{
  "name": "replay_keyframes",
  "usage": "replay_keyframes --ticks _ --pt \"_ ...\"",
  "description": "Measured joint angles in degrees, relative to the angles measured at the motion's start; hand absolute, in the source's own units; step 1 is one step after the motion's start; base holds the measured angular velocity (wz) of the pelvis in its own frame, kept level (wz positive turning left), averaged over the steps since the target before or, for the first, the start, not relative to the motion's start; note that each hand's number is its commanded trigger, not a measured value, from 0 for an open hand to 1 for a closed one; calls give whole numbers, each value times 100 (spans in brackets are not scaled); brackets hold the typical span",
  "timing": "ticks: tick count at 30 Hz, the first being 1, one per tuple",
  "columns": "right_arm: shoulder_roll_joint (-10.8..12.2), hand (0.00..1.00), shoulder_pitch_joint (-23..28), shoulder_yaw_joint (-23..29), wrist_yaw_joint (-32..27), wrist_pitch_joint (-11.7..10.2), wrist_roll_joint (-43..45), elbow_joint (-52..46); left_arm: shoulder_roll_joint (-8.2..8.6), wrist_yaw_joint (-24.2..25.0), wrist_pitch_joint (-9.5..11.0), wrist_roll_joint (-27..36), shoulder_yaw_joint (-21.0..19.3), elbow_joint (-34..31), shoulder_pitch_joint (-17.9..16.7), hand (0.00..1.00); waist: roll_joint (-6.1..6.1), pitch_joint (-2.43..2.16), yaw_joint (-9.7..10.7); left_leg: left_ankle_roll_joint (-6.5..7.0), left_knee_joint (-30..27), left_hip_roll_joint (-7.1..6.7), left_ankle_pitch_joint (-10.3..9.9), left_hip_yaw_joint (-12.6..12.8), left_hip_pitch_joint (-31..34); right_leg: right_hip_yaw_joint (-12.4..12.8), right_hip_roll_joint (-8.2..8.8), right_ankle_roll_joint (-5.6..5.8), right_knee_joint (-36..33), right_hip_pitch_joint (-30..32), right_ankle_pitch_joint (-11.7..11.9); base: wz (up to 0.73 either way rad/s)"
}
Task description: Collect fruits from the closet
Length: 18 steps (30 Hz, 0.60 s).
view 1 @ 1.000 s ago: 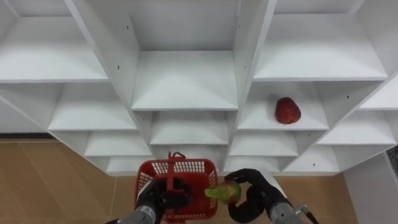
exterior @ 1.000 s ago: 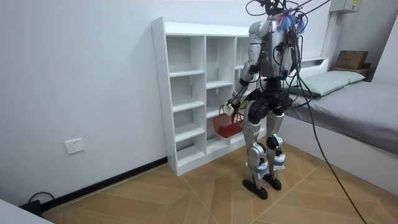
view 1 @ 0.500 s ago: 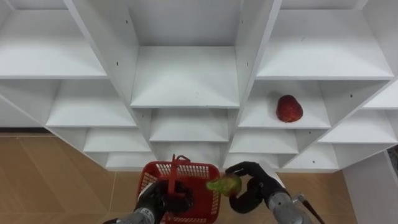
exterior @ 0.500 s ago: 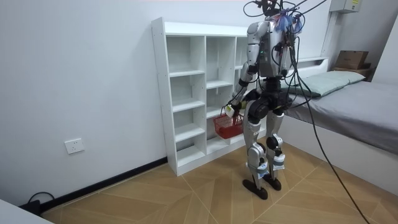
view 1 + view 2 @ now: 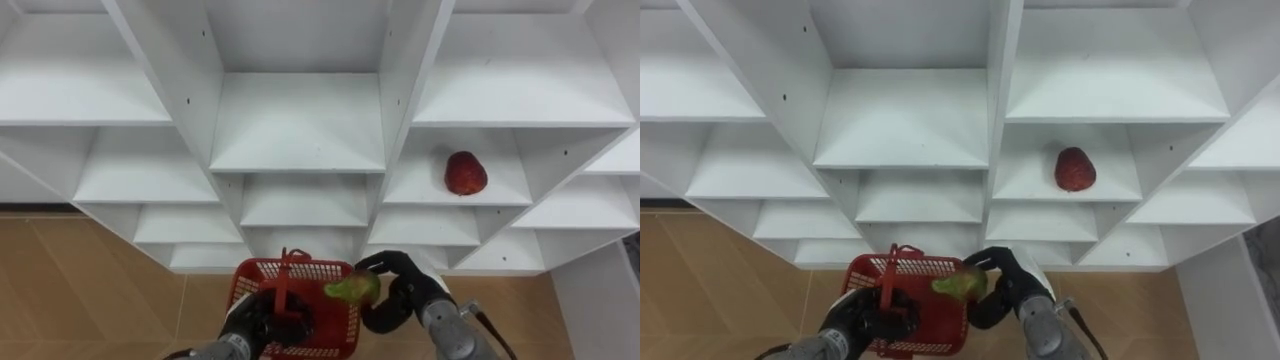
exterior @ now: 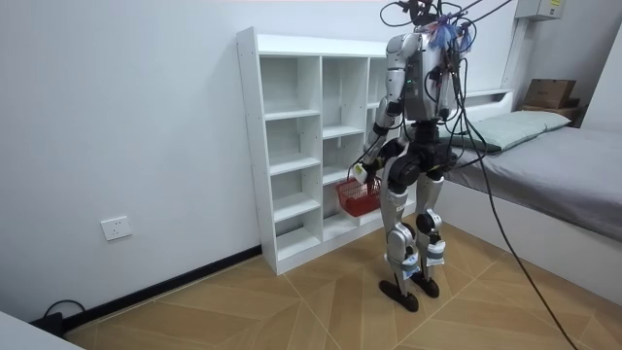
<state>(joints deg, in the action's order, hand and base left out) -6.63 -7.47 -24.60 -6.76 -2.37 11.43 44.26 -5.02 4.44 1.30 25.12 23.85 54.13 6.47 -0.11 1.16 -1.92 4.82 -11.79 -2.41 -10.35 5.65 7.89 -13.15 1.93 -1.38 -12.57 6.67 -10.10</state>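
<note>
Standing upright close before a white closet [image 6: 250,146] of open compartments, on a wooden floor [image 6: 292,311]. In the room view also a bed [image 6: 564,175] at the room view's right and a wall socket [image 6: 115,228] low at its left. A red basket [image 6: 358,197] hanging in front of the lower shelves, at about knee height of the robot; from so far, no judging of the fingers.

Much clearer from the head, looking down. Left hand [image 5: 262,322] at the bottom edge, fingers curled round the upright handle [image 5: 283,285] of the red basket. Right hand [image 5: 400,295] just beside the basket's right rim, fingers and thumb bent round a green fruit [image 5: 352,289], possibly a pear, with a reddish patch. Held over the right rim, not yet down inside the basket; touching the rim or not, impossible to say. Higher up, in a compartment of the right column, a red fruit [image 5: 465,173] lying on its shelf, well apart from both hands.
</note>
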Motion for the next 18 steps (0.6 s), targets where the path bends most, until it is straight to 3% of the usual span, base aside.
replay_keyframes --ticks 3,10,13,14,18 --pt "29 100 -140 1 30 0 -10 4 10 126 -5 -112 101 1 -4 100 47 29 1 0 -6 -2 0 -9 24 -13 1 0 0 4 0 1" --pt "32 100 -222 -11 202 0 -67 13 51 248 -9 -120 182 -16 5 100 51 30 7 0 -46 -5 0 -77 67 -93 8 0 3 13 0 6" --pt "40 11 -249 -136 322 0 -215 73 80 251 -9 -242 257 -19 21 100 51 30 -10 0 -59 -7 0 -77 67 -94 12 0 3 11 0 0" --pt "39 0 -249 -170 386 0 -250 96 94 252 -8 -323 286 -19 23 100 51 30 -9 0 -66 -7 0 -76 68 -94 12 0 3 11 0 0" --pt "57 0 -251 -233 573 0 -266 155 132 269 -8 -457 331 -20 44 100 53 31 -12 -1 -92 -5 0 -76 78 -97 12 0 3 10 0 0"
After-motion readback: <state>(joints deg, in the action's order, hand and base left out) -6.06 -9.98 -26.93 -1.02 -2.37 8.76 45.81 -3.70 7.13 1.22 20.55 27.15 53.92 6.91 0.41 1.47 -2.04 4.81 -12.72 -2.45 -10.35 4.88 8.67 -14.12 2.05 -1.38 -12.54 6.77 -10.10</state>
